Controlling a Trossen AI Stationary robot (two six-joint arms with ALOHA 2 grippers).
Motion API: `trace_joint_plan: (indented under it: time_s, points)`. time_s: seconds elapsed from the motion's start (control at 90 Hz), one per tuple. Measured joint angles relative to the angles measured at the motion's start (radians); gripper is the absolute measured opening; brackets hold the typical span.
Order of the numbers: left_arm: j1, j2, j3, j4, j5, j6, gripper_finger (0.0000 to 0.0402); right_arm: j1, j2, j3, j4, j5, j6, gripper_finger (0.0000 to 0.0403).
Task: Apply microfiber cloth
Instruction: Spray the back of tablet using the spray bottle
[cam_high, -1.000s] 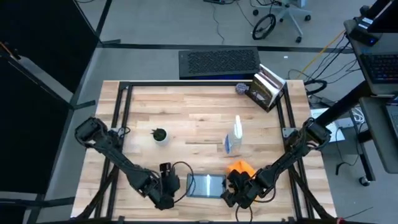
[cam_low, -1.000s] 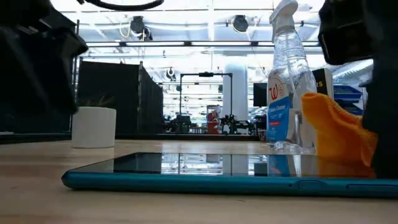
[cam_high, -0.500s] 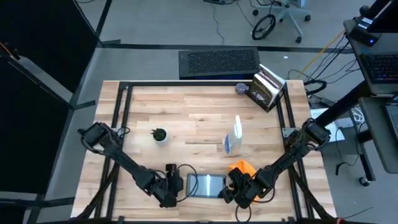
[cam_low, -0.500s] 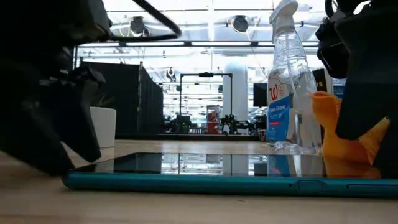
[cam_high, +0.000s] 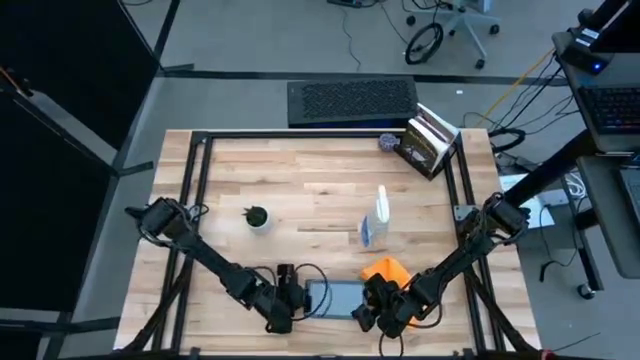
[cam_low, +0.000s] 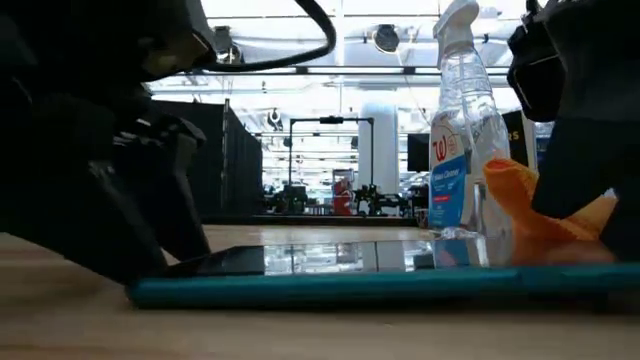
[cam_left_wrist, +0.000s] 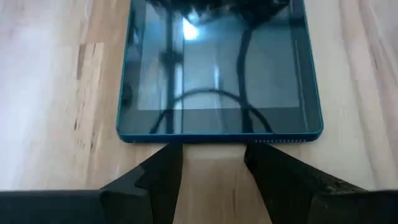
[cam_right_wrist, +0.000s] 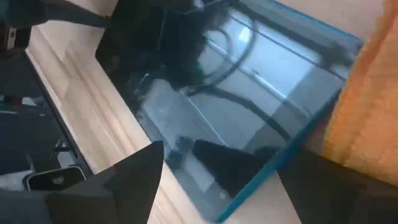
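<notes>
Tablet and hands sat together at the near edge of the desk, and we read that crowding as deliberate. Our left hand had its two fingers spread apart, empty, their tips right at one short edge of the tablet in the left wrist view; we judged it was there to brace the slab so it would not slide when wiped. Whether the tips truly touched the teal rim, we could not tell.

Our right hand hung over the opposite end of the tablet. Its fingers stood wide in the right wrist view, straddling a corner of the dark screen, with nothing visibly pinched between them. The microfiber cloth lay bunched just beside that hand, at the tablet's far right corner; in the low view its orange folds rose behind the tablet, partly covered by the arm. We could not see whether any fold was caught by the hand.

Behind the cloth the spray bottle stood upright, apart from the work. A small potted plant waited well to the left.
</notes>
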Motion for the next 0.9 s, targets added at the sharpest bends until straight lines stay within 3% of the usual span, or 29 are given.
trace_joint_plan:
  time_s: [0.367,0.667,0.9]
  points:
    - [0.011,0.003,0.0,0.022,0.007,0.0,0.0178,0.0,0.002,0.0,0.043,0.095,-0.145,0.0274]
    - [0.01,-0.001,0.001,0.008,0.003,-0.003,0.0178,0.001,-0.008,0.004,0.107,0.162,-0.229,0.0176]
    - [0.016,-0.064,0.004,-0.107,-0.004,-0.06,0.0178,-0.008,0.006,-0.004,0.073,0.132,-0.45,0.0114]
